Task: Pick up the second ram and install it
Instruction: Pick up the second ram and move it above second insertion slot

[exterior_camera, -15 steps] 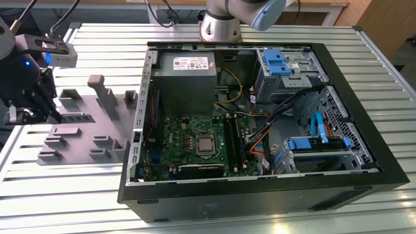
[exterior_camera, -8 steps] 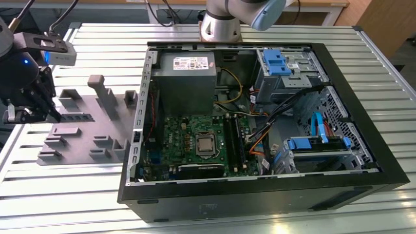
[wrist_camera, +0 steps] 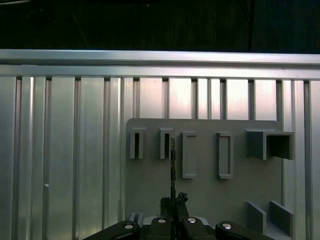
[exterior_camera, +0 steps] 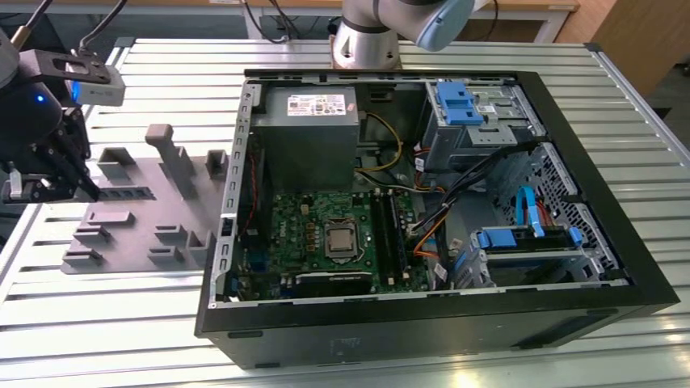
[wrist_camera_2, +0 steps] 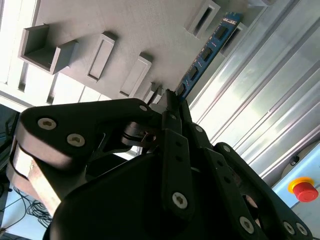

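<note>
The slatted aluminium table (exterior_camera: 129,323) carries the open computer case (exterior_camera: 431,323), with its motherboard (exterior_camera: 313,218) facing up. The grey holder plate (exterior_camera: 129,234) lies well apart from the board, on the exterior view's left. I am over that plate. My claw (wrist_camera_2: 170,100) is clenched on one end of the second ram (wrist_camera_2: 205,52); I cannot tell whether it has cleared its slot.

To do this pick well, I judge I should pinch squarely on the flat faces and draw the stick straight, without levering against the holder walls.

Its long axis runs straight out from my fingertips, low along the plate. In the exterior view it points toward the case, and in the first wrist view it shows edge-on.
</note>
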